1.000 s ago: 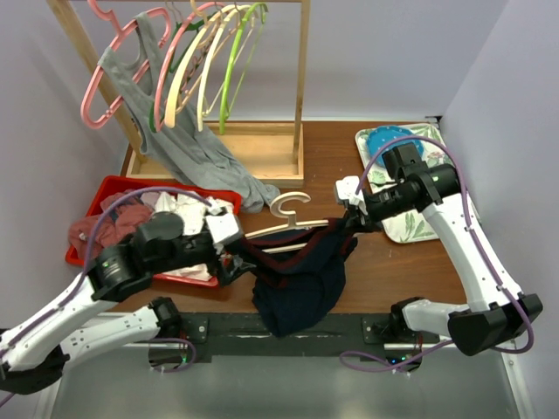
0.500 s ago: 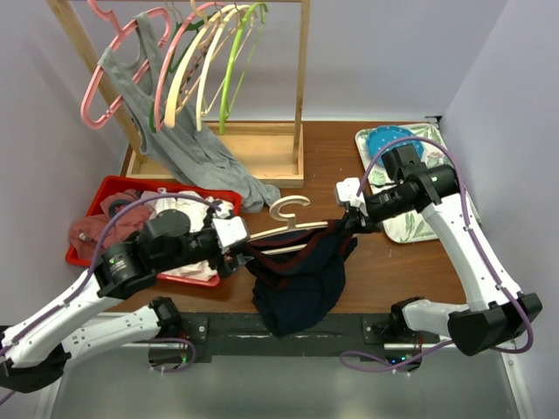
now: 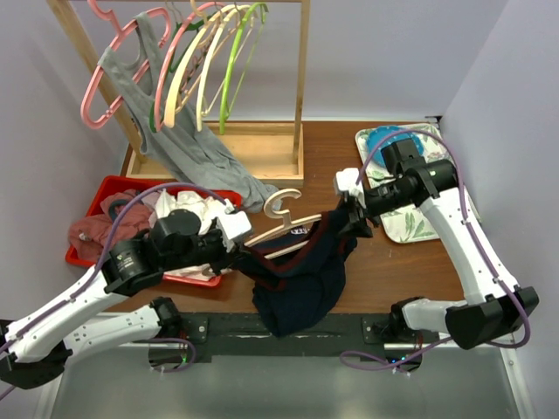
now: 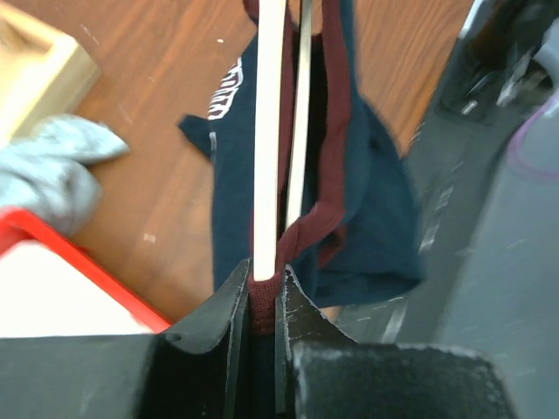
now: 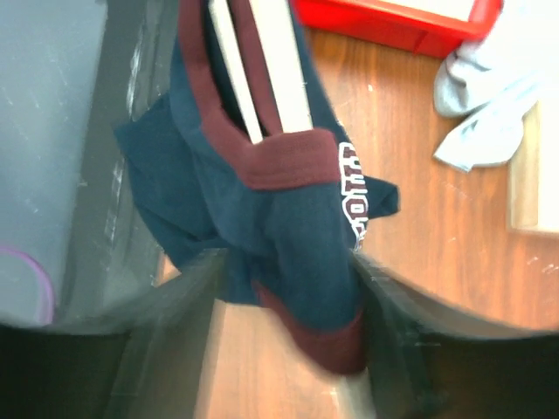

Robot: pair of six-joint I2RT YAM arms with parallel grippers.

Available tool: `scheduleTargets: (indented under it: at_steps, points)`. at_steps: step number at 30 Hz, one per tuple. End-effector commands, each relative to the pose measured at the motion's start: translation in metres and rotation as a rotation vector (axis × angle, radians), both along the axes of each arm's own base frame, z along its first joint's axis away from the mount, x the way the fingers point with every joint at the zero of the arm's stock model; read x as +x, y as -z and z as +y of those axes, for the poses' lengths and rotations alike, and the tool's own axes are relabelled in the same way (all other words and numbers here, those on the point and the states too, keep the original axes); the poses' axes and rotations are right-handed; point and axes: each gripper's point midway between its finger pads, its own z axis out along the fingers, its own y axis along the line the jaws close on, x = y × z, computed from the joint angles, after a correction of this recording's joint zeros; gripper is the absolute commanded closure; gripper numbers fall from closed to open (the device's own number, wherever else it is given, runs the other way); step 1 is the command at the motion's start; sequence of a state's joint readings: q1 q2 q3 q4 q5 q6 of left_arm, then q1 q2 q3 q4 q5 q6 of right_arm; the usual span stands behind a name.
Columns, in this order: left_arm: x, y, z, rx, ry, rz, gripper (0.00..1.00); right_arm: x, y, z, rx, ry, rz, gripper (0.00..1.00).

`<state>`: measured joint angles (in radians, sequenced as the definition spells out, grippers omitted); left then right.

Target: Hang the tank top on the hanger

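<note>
Brown wood table [image 3: 389, 275], pale lilac walls [image 3: 393, 52] around. The tank top [image 3: 301, 275] hangs over the table's near edge, its red trim stretched along the hanger [image 3: 281, 229], which lies tilted btw. both arms. The left gripper [image 4: 260, 284] is pinched tight on trim + hanger end. The right gripper [image 3: 351, 215] is at the other end; wrist view blurred, it is opening, not clamping. Red bin [image 3: 122, 183] w/ clothes at left, wooden rack [image 3: 301, 87] at back.
</note>
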<state>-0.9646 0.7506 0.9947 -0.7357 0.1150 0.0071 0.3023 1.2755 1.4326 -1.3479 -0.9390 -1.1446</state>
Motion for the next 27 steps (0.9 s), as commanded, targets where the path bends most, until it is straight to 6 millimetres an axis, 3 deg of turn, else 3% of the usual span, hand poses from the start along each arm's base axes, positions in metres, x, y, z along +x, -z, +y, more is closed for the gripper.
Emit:
scheduleTargets:
  at_steps: [1,5,7,9,10,12,13,15,16,18,22,27]
  points:
    - [-0.008,-0.012,0.004,-0.187,-0.183,0.197,1.00,0.008,-0.042,0.000,0.111,0.174,0.102,0.16]
    - [-0.011,0.007,0.012,-0.254,-0.312,0.320,1.00,0.057,-0.069,-0.016,0.198,0.466,0.114,0.02]
    - [-0.006,0.016,0.021,-0.302,-0.421,0.365,1.00,0.081,-0.076,-0.029,0.217,0.575,0.061,0.01]
    - [0.001,0.026,0.029,-0.346,-0.536,0.403,1.00,0.094,-0.078,-0.037,0.250,0.645,0.062,0.01]
    - [0.003,0.029,0.031,-0.355,-0.567,0.409,1.00,0.097,-0.066,-0.039,0.249,0.668,0.092,0.01]
    - [0.014,0.033,0.039,-0.387,-0.681,0.420,1.00,0.100,-0.058,-0.043,0.270,0.705,0.123,0.02]
    - [0.018,0.034,0.043,-0.390,-0.715,0.415,1.00,0.099,-0.045,-0.041,0.278,0.692,0.156,0.01]
    - [0.029,0.035,0.050,-0.409,-0.811,0.403,1.00,0.099,-0.036,-0.040,0.304,0.682,0.173,0.01]
    - [0.034,0.034,0.051,-0.420,-0.839,0.398,1.00,0.092,-0.019,-0.035,0.311,0.654,0.231,0.01]
    - [0.042,0.039,0.052,-0.435,-0.889,0.391,1.00,0.093,-0.009,-0.034,0.332,0.645,0.239,0.01]
    - [0.077,0.029,0.054,-0.533,-0.960,0.355,1.00,0.082,0.022,-0.032,0.351,0.618,0.291,0.01]
    - [0.128,0.026,0.077,-0.621,-1.001,0.363,1.00,0.070,0.025,-0.036,0.375,0.590,0.289,0.02]
